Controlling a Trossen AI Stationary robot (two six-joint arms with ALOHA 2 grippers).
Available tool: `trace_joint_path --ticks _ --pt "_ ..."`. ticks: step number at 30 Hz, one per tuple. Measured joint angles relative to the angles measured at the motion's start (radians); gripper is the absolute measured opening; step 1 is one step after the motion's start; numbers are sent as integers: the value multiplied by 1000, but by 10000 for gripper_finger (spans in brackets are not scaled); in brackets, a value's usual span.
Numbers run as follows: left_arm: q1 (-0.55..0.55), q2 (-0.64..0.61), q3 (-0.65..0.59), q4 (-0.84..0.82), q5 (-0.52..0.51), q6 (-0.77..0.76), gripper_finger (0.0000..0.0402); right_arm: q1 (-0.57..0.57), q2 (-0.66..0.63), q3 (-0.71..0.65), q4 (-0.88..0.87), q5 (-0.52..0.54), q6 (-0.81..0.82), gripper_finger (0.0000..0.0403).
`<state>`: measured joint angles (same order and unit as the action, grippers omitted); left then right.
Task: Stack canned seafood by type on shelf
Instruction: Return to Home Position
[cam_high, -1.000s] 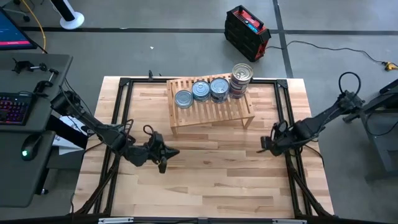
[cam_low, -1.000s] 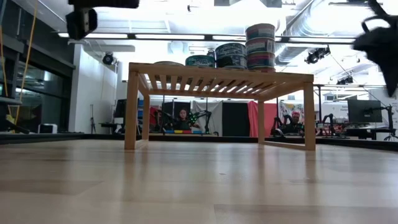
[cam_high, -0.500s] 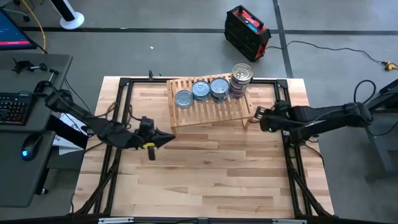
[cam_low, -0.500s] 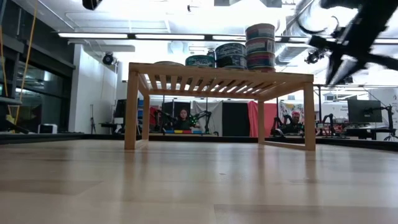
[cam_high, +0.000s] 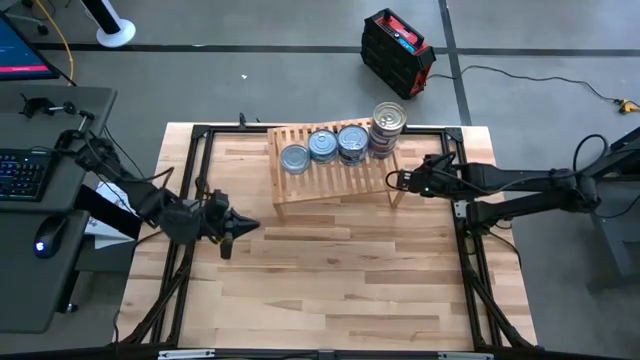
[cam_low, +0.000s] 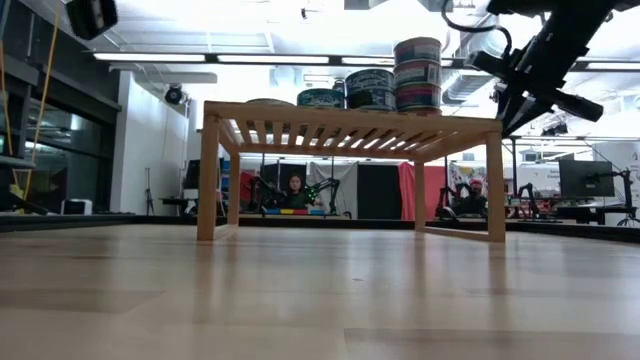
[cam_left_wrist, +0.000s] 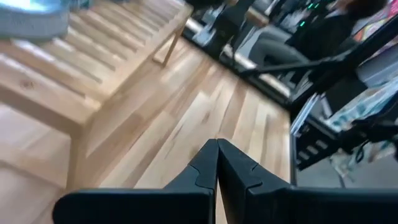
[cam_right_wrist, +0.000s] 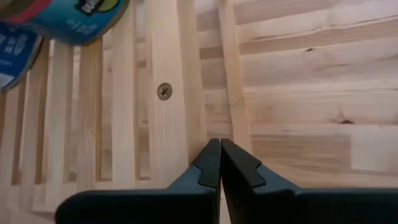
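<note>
Tins (cam_high: 323, 146) are judged rigid and fairly dense for their size. The metal walls are smooth, so slip is to be expected under a light pinch. They are best taken across the side wall, with the jaws spanning the diameter; lid and pull ring are to be avoided (a rim grip would probably tip a flat tin). The tall stack (cam_low: 418, 75) is judged easy to topple if nudged sideways.

Four stacks are seen in a row along the back of the shelf (cam_high: 335, 182), with heights rising toward its right end. Three are topped by bluish-silver lids, the tallest by a silver-gold lid with a pull ring. Side labels are read as teal and dark blue, with pink bands on the tall stack. All tins in view are on the shelf.

Right gripper (cam_high: 392, 181): fingers pressed together, nothing held – poised over the shelf's front right corner. Left gripper (cam_high: 236, 226): likewise closed up and empty, over the left side of the tabletop (cam_high: 330, 280), well apart from the shelf.
</note>
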<state>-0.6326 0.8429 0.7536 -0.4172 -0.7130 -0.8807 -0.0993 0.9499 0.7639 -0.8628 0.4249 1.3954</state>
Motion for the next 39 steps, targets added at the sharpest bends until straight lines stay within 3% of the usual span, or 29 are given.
trace_joint_path --ticks 15,23,27,32,36,39 --pt "-192 -9 0 -118 -104 -131 0 137 94 0 86 -18 133 0" --pt "-188 -20 0 -61 -149 -77 0 200 126 0 121 -36 149 0" --pt "-56 -11 0 77 16 152 0 257 93 0 150 -37 149 0" --pt "254 20 0 194 332 453 0 341 52 0 208 12 143 0" --pt "511 16 -18 170 545 517 0 397 35 0 255 57 141 0" --pt "607 -51 -133 276 709 504 0 429 30 0 277 83 141 0"
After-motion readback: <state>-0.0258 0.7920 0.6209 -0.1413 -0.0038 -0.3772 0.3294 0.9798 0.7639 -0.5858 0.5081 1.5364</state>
